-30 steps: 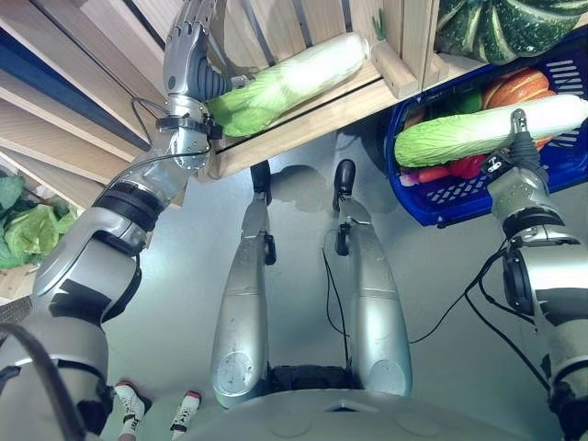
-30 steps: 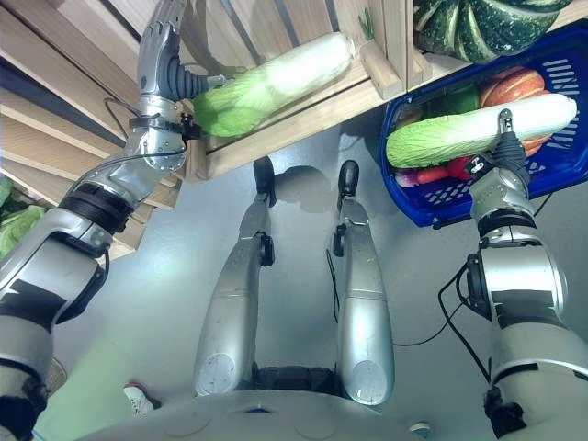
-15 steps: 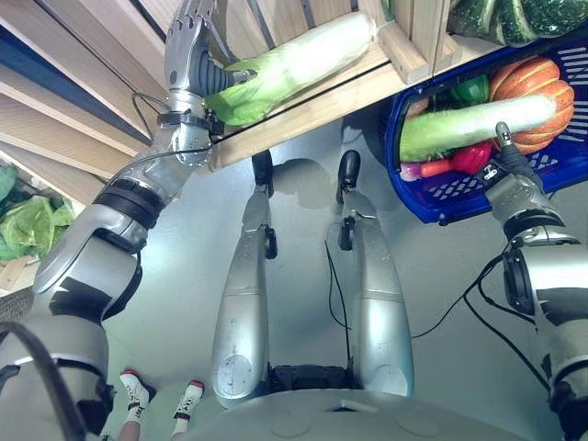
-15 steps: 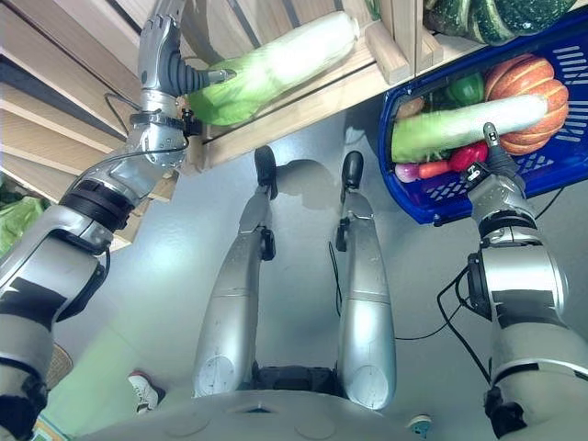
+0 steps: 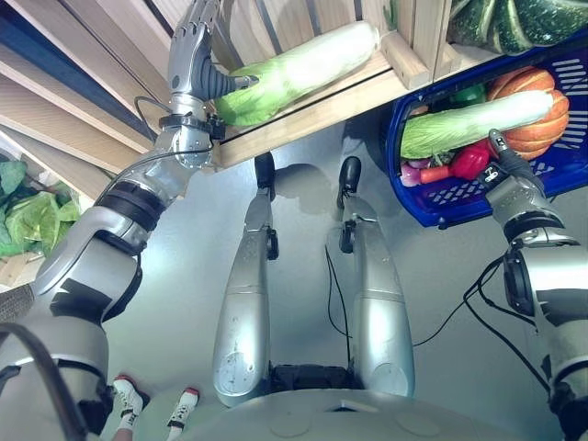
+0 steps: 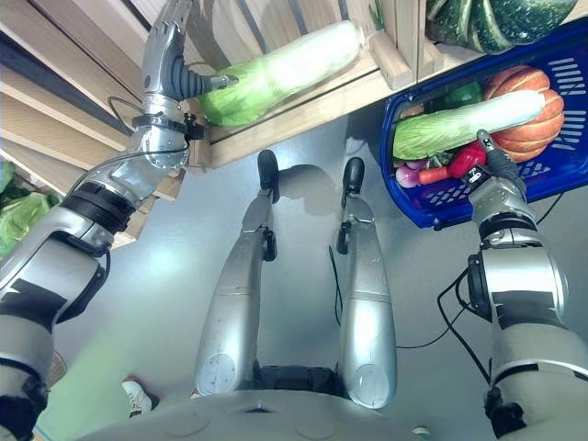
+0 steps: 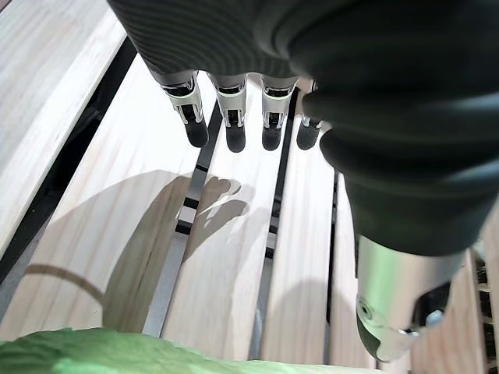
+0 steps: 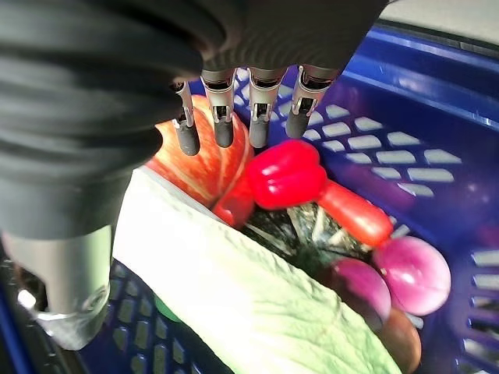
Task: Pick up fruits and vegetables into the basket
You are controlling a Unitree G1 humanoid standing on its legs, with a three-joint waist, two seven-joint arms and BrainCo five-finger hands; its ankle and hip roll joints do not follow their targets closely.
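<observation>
Right robot hand point(image 8: 93, 148) hangs over the blue basket point(image 6: 551, 175), fingers straight and holding nothing; a cabbage point(image 8: 257, 304), pumpkin point(image 6: 533, 115) and red pepper point(image 8: 284, 175) lie inside. Left robot hand point(image 7: 374, 117), fingers relaxed too, sits beside another cabbage point(image 5: 299, 72) on the wooden shelf point(image 5: 303, 119).

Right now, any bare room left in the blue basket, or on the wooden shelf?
The blue basket is crowded: napa cabbage lies across pumpkin, red pepper, carrot and onions. Bare mesh shows along its near wall. On the wooden shelf, bare slats lie beyond the left hand, beside the second cabbage.
</observation>
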